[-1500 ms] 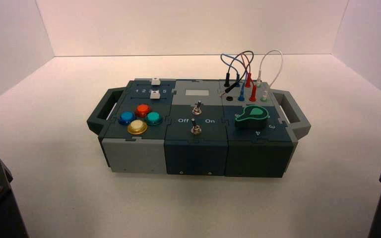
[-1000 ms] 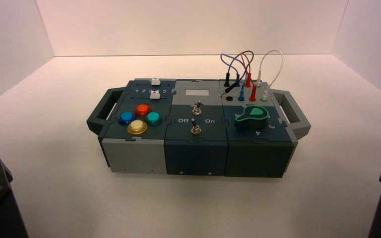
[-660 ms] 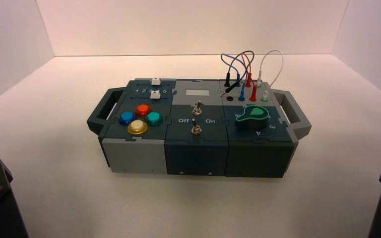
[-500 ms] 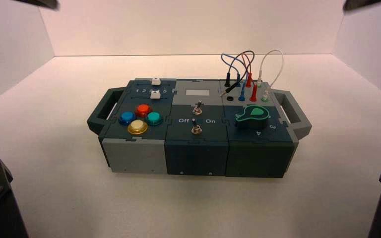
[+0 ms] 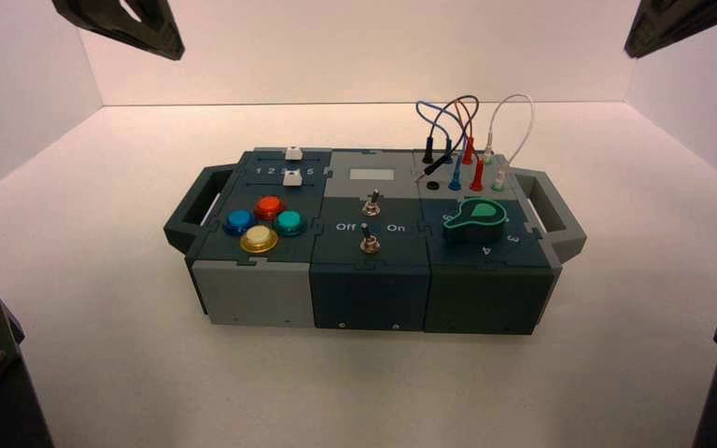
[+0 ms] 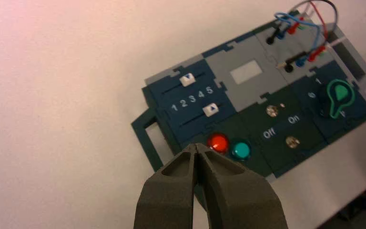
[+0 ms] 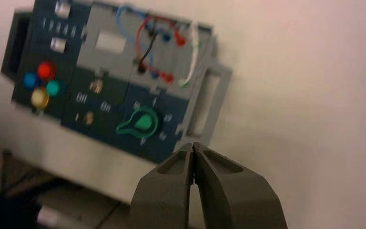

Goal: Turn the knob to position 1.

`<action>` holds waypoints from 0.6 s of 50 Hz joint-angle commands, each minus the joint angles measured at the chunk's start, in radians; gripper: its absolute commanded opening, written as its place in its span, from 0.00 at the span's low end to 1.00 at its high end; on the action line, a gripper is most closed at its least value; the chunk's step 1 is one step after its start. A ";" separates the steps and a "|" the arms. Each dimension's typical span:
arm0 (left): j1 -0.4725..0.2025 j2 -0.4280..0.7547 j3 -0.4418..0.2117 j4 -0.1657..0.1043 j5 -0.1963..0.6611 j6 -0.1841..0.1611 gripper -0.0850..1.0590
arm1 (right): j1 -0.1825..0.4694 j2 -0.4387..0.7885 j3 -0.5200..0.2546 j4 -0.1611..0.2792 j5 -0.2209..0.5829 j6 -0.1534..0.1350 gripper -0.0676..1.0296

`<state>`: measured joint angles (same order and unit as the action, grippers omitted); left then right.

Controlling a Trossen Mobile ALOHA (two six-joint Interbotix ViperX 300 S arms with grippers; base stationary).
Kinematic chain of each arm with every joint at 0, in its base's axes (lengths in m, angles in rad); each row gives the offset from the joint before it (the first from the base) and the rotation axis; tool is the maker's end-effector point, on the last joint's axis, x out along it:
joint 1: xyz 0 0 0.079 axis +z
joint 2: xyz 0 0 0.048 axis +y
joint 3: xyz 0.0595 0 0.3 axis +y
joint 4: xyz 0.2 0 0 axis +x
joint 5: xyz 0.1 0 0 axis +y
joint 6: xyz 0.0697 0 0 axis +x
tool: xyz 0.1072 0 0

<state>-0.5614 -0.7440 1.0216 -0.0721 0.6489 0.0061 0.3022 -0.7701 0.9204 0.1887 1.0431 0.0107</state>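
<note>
White table (image 5: 103, 280) bears only the box (image 5: 252, 289), standing flat

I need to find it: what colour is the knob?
Bright green rim with a darker teal top; the knob shows best in the left wrist view.

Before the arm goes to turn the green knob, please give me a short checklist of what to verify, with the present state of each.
1. Knob free of obstruction: ok.
2. Right gripper open enough to take the knob: not ok, jaws shut.
3. Right gripper near the knob: not ok, it is high above the box.
4. Left gripper clear of the knob: ok, raised, jaws shut.
5. Wires clear of the knob: ok.
6. Knob's present number: cannot tell.
</note>
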 commanded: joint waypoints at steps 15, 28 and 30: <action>-0.018 0.006 -0.038 -0.008 0.012 -0.002 0.04 | 0.183 0.094 -0.012 0.115 0.028 0.009 0.04; -0.046 0.040 -0.043 -0.008 0.008 -0.002 0.04 | 0.253 0.149 0.005 0.141 0.017 0.009 0.04; -0.049 0.043 -0.043 -0.008 0.008 0.000 0.04 | 0.265 0.160 0.006 0.144 0.009 0.009 0.04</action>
<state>-0.5967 -0.7102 1.0155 -0.0782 0.6642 0.0061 0.5354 -0.6320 0.9342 0.3191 1.0677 0.0184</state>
